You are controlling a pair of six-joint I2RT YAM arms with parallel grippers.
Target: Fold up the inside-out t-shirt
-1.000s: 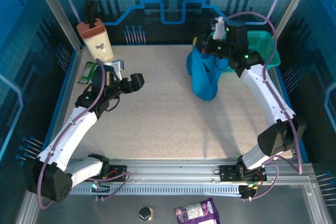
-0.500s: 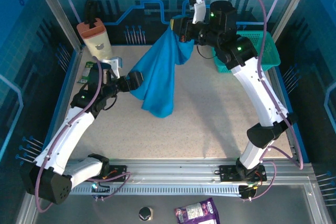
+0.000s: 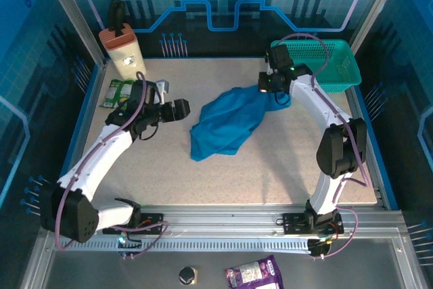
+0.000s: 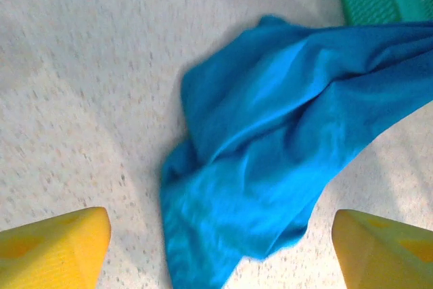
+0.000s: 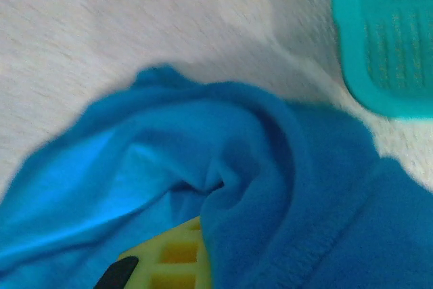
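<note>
Bright, even light from above leaves soft shadows on the table (image 3: 270, 167). My right wrist view is smeared (the left slightly too), the t-shirt (image 5: 304, 201) out of focus.

Speckled tbl (image 3: 270, 167) w/ crumpled t-shirt (image 3: 226, 123), teal basket (image 3: 326, 76), green pkt (image 3: 116, 93).

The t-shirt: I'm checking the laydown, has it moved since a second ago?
Yes. The t-shirt has shifted away from the teal basket toward the table middle, lying crumpled, right gripper shut on one end.
</note>
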